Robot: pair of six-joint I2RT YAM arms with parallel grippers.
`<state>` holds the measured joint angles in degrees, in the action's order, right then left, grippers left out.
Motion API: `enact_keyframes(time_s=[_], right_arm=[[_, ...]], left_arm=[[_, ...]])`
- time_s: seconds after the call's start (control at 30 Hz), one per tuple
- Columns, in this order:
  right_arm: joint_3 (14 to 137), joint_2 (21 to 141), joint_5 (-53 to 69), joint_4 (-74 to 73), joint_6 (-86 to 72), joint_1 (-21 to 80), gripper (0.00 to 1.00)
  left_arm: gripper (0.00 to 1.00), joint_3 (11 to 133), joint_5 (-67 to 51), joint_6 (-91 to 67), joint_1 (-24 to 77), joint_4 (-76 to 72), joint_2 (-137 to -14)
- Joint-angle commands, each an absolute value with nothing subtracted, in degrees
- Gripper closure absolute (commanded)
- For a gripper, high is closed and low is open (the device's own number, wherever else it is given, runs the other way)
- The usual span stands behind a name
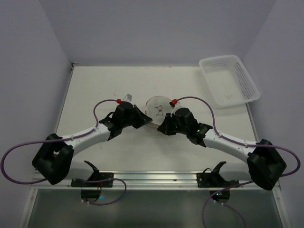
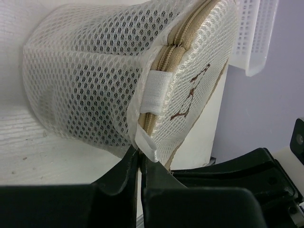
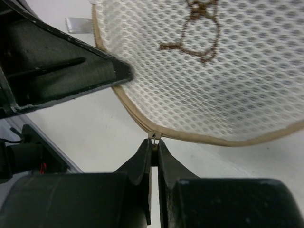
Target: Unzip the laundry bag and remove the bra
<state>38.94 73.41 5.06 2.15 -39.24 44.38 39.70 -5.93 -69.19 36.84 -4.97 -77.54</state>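
Observation:
The laundry bag (image 1: 158,110) is a round cream-white mesh pouch with a tan rim and a dark bra outline on its face. It sits mid-table between both grippers. In the left wrist view the laundry bag (image 2: 90,80) shows its tan zipper and a white fabric tab. My left gripper (image 2: 139,160) is shut on the bag's edge just below that tab. In the right wrist view my right gripper (image 3: 154,148) is shut on the small metal zipper pull (image 3: 154,137) at the tan rim of the laundry bag (image 3: 223,80). The bra is hidden.
A white perforated rectangular basket (image 1: 229,80) stands at the back right of the table (image 1: 95,85); it also shows in the left wrist view (image 2: 254,33). Purple cables loop from both arms. The left gripper's body (image 3: 57,66) shows in the right wrist view.

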Motion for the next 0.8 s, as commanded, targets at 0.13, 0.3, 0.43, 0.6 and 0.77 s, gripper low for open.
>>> enact_keyframes(time_s=[0.13,0.3,0.43,0.6,0.77], right_arm=[[32.35,63.56,4.02,-2.54,-32.87,33.25,1.00],[33.83,60.91,2.89,-8.69,-28.66,22.51,1.00],[36.91,62.92,10.44,-8.27,-28.12,22.50,1.00],[38.84,66.18,17.22,-4.75,-33.22,27.23,1.00],[43.49,73.19,16.70,-2.29,-38.39,37.61,1.00]], left_arm=[[1.00,38.85,-6.14,-61.11,29.11,3.51,-71.90],[1.00,41.13,-9.84,-50.83,24.27,10.27,-72.07],[1.00,45.60,-13.00,-44.84,22.77,11.69,-75.31],[1.00,55.97,-15.11,-41.57,21.27,12.30,-84.62],[0.85,69.16,-20.82,-43.59,20.83,12.92,-94.03]])
